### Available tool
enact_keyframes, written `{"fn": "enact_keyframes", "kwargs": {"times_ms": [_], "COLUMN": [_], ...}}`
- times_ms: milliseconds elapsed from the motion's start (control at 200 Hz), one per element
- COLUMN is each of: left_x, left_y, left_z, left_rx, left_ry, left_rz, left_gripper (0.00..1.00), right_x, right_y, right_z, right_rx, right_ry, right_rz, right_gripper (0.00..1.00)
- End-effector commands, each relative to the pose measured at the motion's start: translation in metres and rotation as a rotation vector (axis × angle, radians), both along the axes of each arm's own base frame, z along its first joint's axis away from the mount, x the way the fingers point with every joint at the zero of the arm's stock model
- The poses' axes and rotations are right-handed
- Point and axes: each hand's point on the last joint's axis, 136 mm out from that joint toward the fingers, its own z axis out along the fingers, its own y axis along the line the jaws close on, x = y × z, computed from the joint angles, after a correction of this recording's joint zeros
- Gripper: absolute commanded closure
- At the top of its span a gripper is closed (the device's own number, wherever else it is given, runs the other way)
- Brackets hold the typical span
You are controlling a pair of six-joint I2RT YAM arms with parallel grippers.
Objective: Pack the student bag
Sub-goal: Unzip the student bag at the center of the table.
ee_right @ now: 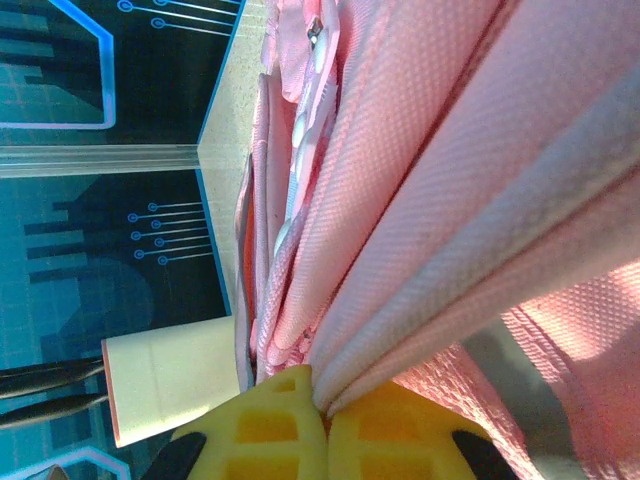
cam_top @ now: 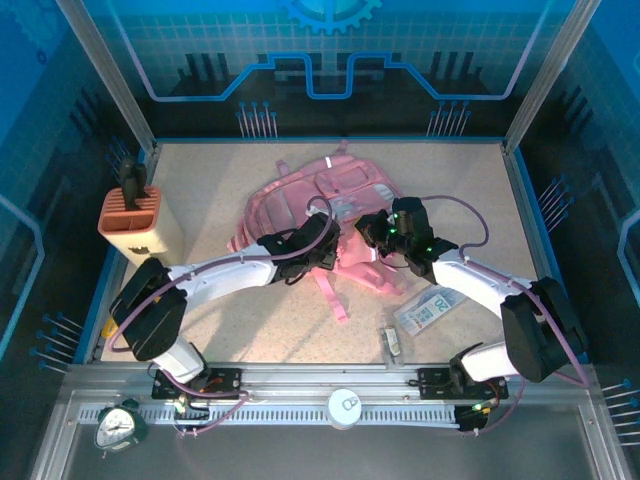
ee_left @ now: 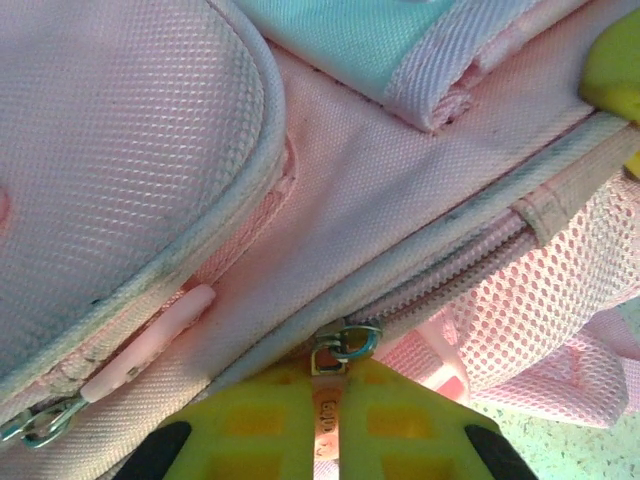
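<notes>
The pink student bag (cam_top: 330, 195) lies in the middle of the table, straps trailing toward the near edge. My left gripper (cam_top: 322, 238) sits at its near left side, shut on the pink zipper pull (ee_left: 330, 410) of a closed zipper (ee_left: 450, 270). The metal slider (ee_left: 345, 342) sits just above the yellow fingers (ee_left: 250, 425). My right gripper (cam_top: 378, 232) is at the bag's near right side, shut on a fold of the bag's pink fabric edge (ee_right: 420, 300) between its yellow fingers (ee_right: 265, 430).
An orange-and-cream pen holder box (cam_top: 135, 220) stands at the left of the table. A clear packet (cam_top: 430, 308) and a small flat item (cam_top: 392, 342) lie near the front right. A clock (cam_top: 118, 425) and a white round object (cam_top: 345, 408) rest on the front rail.
</notes>
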Motion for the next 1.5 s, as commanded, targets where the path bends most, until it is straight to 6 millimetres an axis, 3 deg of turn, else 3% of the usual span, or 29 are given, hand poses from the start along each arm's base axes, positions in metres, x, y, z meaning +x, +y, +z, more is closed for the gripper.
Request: {"fn": "enact_keyframes", "kwargs": {"times_ms": [0,305,590,665,690,790,996,1046,1126,1186,1241,1366,1496], "left_x": [0.001,-0.009,-0.015,-0.019,-0.02,-0.026,-0.034,-0.032,-0.027,-0.022,-0.019,-0.019,-0.021], "left_y": [0.026,0.061,0.083,0.075,0.072,0.053,0.017,0.012,0.018,0.029,0.032,0.024,0.028], "left_z": [0.0,-0.013,-0.014,-0.011,-0.009,-0.003,0.007,0.006,0.0,-0.003,-0.003,-0.003,-0.009], "left_rx": [0.055,0.098,0.086,0.042,0.026,-0.051,-0.093,-0.111,-0.078,-0.018,0.0,-0.046,-0.03], "left_ry": [-0.013,0.046,0.062,0.08,0.085,0.094,0.09,0.1,0.113,0.114,0.112,0.104,0.123], "left_rz": [0.025,0.039,0.08,0.063,0.059,0.028,0.028,0.046,0.112,0.169,0.186,0.162,0.174], "left_gripper": [0.96,1.0,1.0,1.0,1.0,1.0,1.0,1.0,1.0,1.0,1.0,1.0,1.0], "right_x": [0.016,0.025,0.046,0.052,0.059,0.074,0.102,0.104,0.093,0.077,0.061,0.031,0.004], "right_y": [-0.006,-0.032,-0.051,-0.053,-0.053,-0.058,-0.05,-0.05,-0.041,-0.035,-0.032,-0.021,0.012], "right_z": [0.048,0.041,0.038,0.03,0.041,0.037,0.027,0.026,0.028,0.029,0.026,0.009,-0.003], "right_rx": [0.042,0.01,-0.015,-0.023,-0.015,-0.027,-0.04,-0.044,-0.038,-0.07,-0.093,-0.038,-0.019], "right_ry": [-0.152,-0.13,-0.133,-0.112,-0.133,-0.133,-0.1,-0.09,-0.076,-0.07,-0.048,0.013,0.055], "right_rz": [-0.013,-0.048,-0.048,-0.032,-0.033,-0.017,0.084,0.095,0.138,0.166,0.178,0.198,0.266], "right_gripper": [1.0,1.0,1.0,1.0,1.0,1.0,1.0,0.87,0.72,0.57,0.5,0.43,0.39]}}
